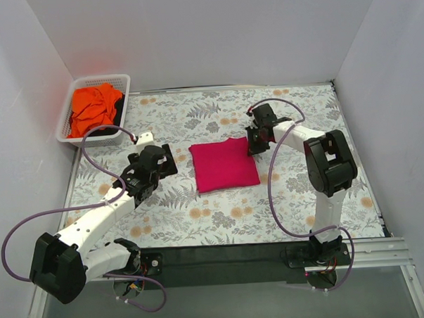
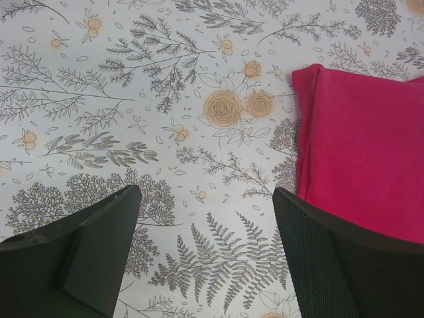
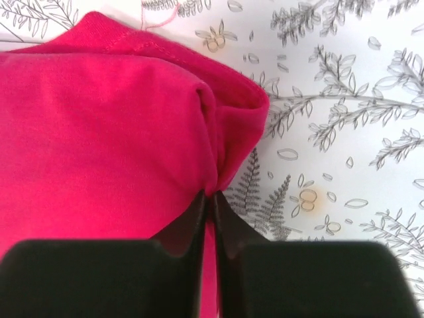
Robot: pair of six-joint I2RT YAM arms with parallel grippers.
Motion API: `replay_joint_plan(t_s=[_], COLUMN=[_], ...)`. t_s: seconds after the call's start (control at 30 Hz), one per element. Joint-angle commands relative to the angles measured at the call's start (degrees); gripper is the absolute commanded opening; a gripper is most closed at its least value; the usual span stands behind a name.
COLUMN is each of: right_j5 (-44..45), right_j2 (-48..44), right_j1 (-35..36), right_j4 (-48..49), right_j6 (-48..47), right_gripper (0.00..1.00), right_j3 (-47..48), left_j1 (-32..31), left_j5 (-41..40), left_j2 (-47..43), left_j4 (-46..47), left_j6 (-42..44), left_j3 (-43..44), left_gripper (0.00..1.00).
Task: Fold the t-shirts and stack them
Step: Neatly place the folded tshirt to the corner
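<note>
One magenta-pink cloth t-shirt (image 1: 224, 165) lies folded, well right of the white slatted plastic basket (image 1: 99, 79) holding the bright orange cloth t-shirt (image 1: 94, 108), crumpled and unfolded. My right pincer (image 3: 212, 199) pinches the pink corner; my left pincer (image 2: 205, 192) gapes empty.

— The pink shirt (image 1: 224, 165)?
— Folded into a neat, near-square pad, lying flat in the middle, with its far right corner puckered up a little.
— And the orange shirt (image 1: 94, 109)?
— Crumpled in the basket (image 1: 99, 79) at the far left corner; unfolded, as far as I can tell.
</note>
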Motion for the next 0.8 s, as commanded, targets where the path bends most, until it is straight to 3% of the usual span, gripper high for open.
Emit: replay_joint_plan(t_s=[0.0, 0.07, 0.2, 0.47, 0.77], right_j5=[4.07, 7.4, 14.51, 45.71, 64.27], right_j2=[3.33, 4.03, 3.86, 4.81, 11.49], right_j1=[-0.09, -0.97, -4.22, -10.02, -16.44], right_j4=[-2.77, -4.0, -6.37, -4.8, 14.78], right_j6=[-5.17, -7.11, -14.03, -28.29, -43.93], right_gripper=[0.09, 0.01, 0.01, 0.01, 0.01], right_j3=[2.42, 3.22, 5.67, 11.83, 14.12], left_j1=[0.36, 0.44, 0.44, 2.46, 2.38], left_j5=[-0.35, -0.53, -0.53, 1.84, 1.05], left_j2=[-1.59, -1.76, -1.77, -2.12, -1.86], left_j4=[0.81, 0.81, 0.9, 1.51, 1.69], left_j6=[0.71, 0.71, 0.71, 0.8, 1.32], left_j3=[-0.3, -0.56, -0.57, -0.12, -1.09], left_gripper=[0.75, 0.75, 0.74, 0.75, 0.74])
